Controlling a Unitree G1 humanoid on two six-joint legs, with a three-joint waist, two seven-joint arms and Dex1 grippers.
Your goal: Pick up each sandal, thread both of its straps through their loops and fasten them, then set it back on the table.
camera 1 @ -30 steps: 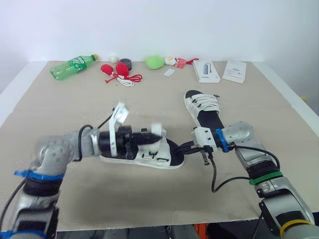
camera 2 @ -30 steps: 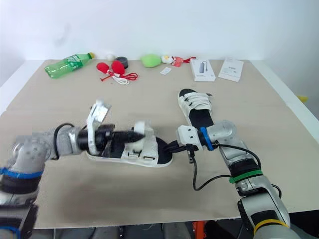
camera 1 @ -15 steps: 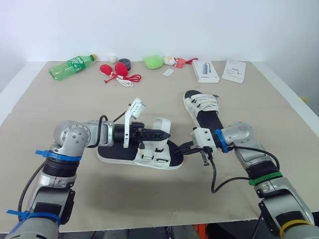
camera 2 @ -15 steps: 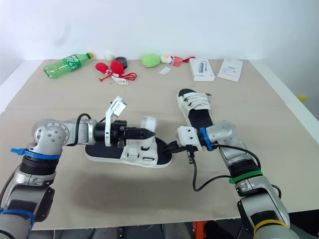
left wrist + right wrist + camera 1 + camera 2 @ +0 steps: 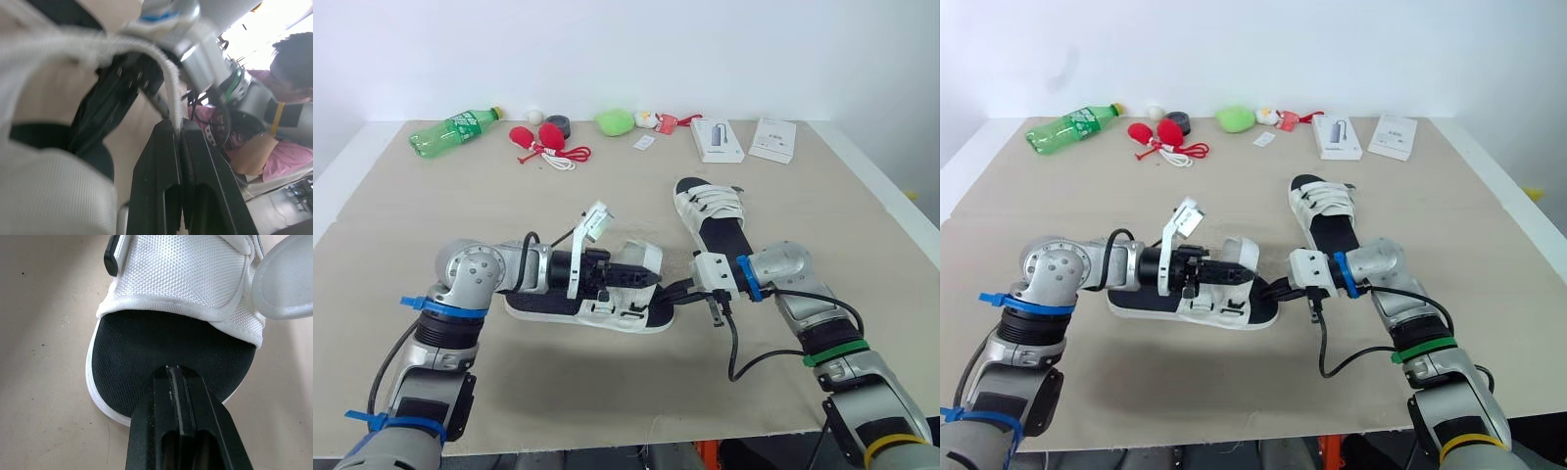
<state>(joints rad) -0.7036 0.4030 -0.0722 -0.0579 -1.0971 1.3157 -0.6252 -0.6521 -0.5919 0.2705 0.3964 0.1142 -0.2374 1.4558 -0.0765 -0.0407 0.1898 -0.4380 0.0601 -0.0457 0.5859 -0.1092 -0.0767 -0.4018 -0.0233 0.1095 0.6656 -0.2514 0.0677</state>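
1. Left end effector (image 5: 178, 129): clamped on a strap (image 5: 166, 73) of the near sandal (image 5: 607, 311).
2. Near sandal: flat on bench (image 5: 607, 392); strap apparently unfastened, threading under way.
3. Right end effector (image 5: 175, 369): closed together, at its toe.
4. Far sandal (image 5: 715, 220): on bench, looks fastened.

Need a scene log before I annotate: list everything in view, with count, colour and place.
sandals: two, white with black footbeds; near sandal mid-table, far sandal beyond, right
bottle: one, green, far left
red bulbs: two, corded, beside bottle
ball: one, white, far edge
disc: one, dark grey, far edge
green lump: one, far centre
toy: one, white-red, far centre
card: one, white, near toy
boxes: two, white, far right
table: one, beige
person: one, pink top, left wrist view
left claw: black, shut on strap
right claw: black, shut, at near sandal's toe
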